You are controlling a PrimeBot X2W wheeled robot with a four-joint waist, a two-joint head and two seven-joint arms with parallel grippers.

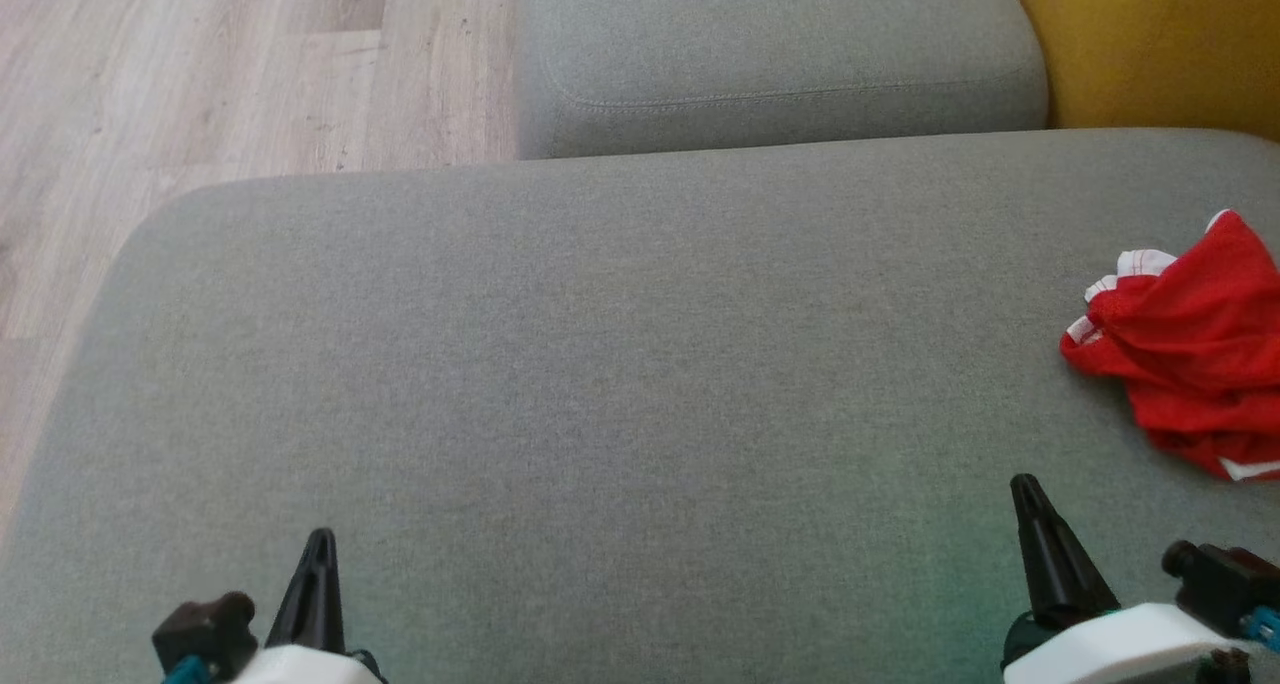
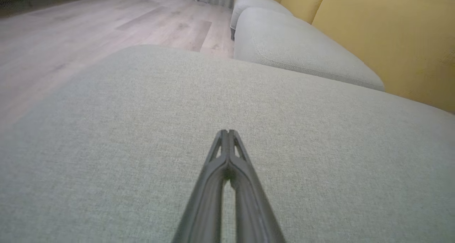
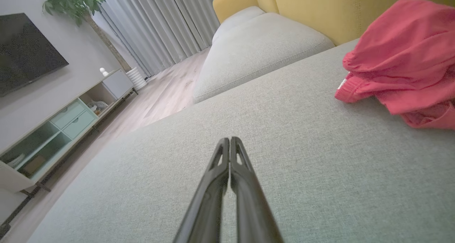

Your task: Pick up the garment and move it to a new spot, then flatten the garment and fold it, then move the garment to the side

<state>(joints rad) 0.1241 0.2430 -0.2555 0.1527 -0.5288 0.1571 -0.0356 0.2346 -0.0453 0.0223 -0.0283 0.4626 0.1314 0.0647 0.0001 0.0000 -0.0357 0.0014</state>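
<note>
— Left claw, item 1: condition?
— Closed, 2 dark fingers pressed tip to tip with nothing between them. It hangs over the near left part of the grey seat cushion.
— Right claw, item 2?
— Likewise closed and empty, over the near right of the cushion. It is near the garment but apart from it.
— Item 3, garment?
— 1 piece, red, thin fabric, white trim along some edges, a gathered band at its left end. It is crumpled in a loose heap, neither flat nor folded. It lies on the cushion's right side, partly cut by the head view's right edge, with the yellow backrest beyond it.
</note>
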